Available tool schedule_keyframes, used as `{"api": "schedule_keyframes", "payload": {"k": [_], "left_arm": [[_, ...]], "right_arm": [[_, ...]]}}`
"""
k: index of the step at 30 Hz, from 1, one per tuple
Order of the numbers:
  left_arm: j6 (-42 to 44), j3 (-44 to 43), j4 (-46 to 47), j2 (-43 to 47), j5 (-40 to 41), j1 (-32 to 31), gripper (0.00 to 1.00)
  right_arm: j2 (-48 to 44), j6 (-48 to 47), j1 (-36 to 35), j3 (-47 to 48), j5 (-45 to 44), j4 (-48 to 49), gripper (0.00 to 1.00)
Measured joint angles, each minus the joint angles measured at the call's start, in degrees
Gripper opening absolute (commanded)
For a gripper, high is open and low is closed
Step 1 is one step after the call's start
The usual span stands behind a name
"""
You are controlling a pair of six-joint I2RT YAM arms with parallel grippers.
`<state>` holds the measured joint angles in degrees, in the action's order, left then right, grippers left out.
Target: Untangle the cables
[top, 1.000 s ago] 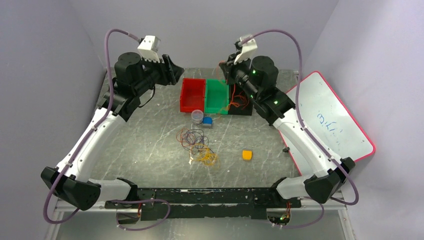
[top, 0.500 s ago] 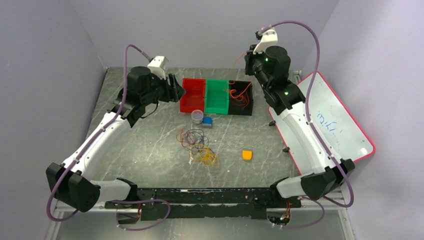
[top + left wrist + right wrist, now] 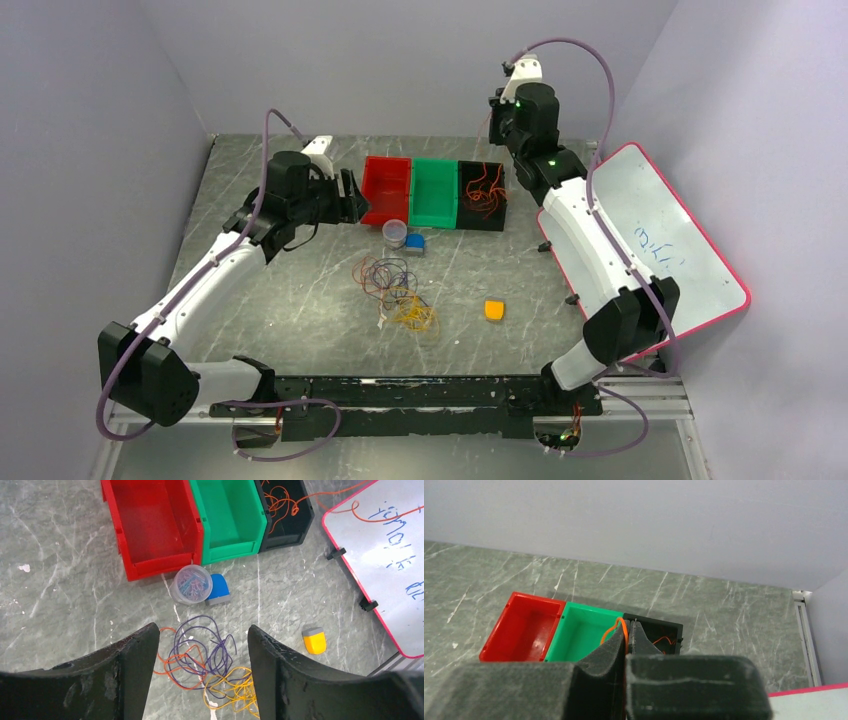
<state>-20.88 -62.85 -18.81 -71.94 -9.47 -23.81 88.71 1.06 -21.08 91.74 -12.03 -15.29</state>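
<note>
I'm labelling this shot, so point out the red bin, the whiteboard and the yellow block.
red bin (image 3: 150, 525), left wrist view, bare inner floor.
whiteboard (image 3: 361, 560), left wrist view, blank white surface.
yellow block (image 3: 315, 643), left wrist view, yellow body.

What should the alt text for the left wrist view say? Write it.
A tangle of purple, orange and yellow wires lies on the grey table, framed by the open left pincer. Beyond stand a red bin, a green bin and a black bin holding orange wire.
</note>
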Motion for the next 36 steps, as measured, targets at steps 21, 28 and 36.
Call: {"api": "schedule_keyframes", "payload": {"k": [21,28,36], "left_arm": [[-1.9,2.1,-0.5,0.4,0.1,0.0,0.68],[-2.1,2.9,-0.9,0.5,0.1,0.0,0.67],[-2.1,2.9,-1.0,0.3,0.1,0.0,0.67]], "right_arm": [[13.2,3.1,7.6,-1.4,6.7,9.2,0.00],[16.2,4.1,7.9,-2.9,5.6,9.8,0.00],[22.0,4.1,8.1,-3.0,5.2,10.9,0.00]]}}
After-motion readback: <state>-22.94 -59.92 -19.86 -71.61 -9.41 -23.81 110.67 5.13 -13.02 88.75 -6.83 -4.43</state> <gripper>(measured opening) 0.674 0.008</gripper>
